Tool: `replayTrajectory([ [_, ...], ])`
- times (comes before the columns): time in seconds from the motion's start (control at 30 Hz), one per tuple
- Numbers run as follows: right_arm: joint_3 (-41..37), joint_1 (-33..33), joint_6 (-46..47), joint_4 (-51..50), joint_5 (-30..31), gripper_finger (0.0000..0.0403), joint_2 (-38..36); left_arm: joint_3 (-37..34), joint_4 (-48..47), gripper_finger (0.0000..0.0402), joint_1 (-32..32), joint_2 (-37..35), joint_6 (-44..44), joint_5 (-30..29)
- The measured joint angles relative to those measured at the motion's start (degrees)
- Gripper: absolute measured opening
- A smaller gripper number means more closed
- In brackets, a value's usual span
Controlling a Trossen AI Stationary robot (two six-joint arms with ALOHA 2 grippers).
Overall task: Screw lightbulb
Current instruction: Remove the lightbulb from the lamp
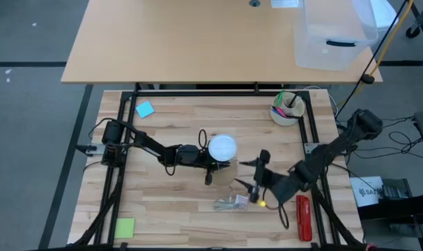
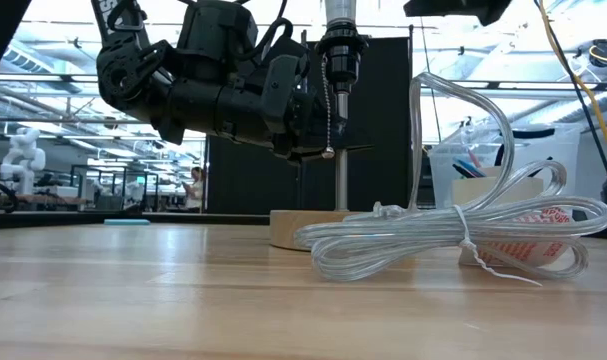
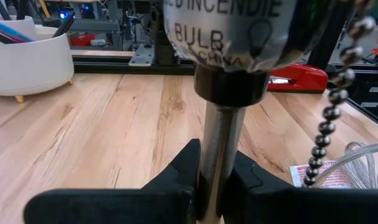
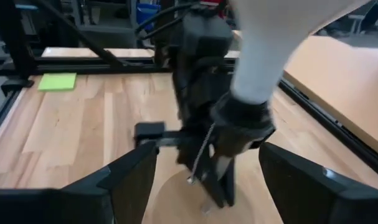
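The lightbulb (image 1: 222,147) sits upright in a black socket (image 2: 341,48) on top of a thin metal stem (image 3: 217,157), above the left gripper's fingers (image 3: 182,180) and just ahead of the right gripper's fingers (image 4: 129,174). The stem rises from a round wooden base (image 2: 298,228) resting on the surface (image 1: 176,202).

Left gripper (image 1: 210,166): fingers clamped on the metal stem, below the socket. A bead pull chain (image 3: 332,115) hangs from the socket beside these fingers.

Right gripper (image 1: 256,175): fingers spread wide apart, holding nothing; the bulb's white neck and the socket lie ahead of the gap between them.

A coil of clear cord (image 2: 453,240) lies on the surface near the right fingers. A white cup of pens (image 1: 287,110) and a red stapler (image 1: 303,217) stand well apart from both sets of fingers
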Motion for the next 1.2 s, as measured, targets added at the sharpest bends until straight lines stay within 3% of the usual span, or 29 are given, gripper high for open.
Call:
replayTrajectory([
  [0.17, 0.00, 4.98, -0.25, 7.33, 10.43, 0.0250, 7.71, -0.02, 0.00, 0.0034, 0.00, 0.00, 0.17, -0.18],
  [0.37, 0.00, 7.54, -1.48, 19.31, 34.89, 0.0212, 15.82, -0.02, 0.09, 0.0033, 0.00, 0.00, 0.25, -0.95],
  [0.43, 0.00, 7.54, -4.25, 24.20, 38.53, 0.0201, 17.38, -0.04, 0.09, 0.0032, 0.00, 0.00, 0.25, -1.09],
  [0.67, 0.04, 2.31, -6.31, 33.78, 30.30, 0.0192, 19.42, -0.02, 0.09, 0.0031, 0.13, -0.01, 0.01, -2.12],
  [1.2, 0.04, -2.91, -23.36, 51.12, 24.14, 0.0293, 19.44, 0.00, 0.39, 0.0030, 0.11, 0.00, -1.89, -9.65],
])
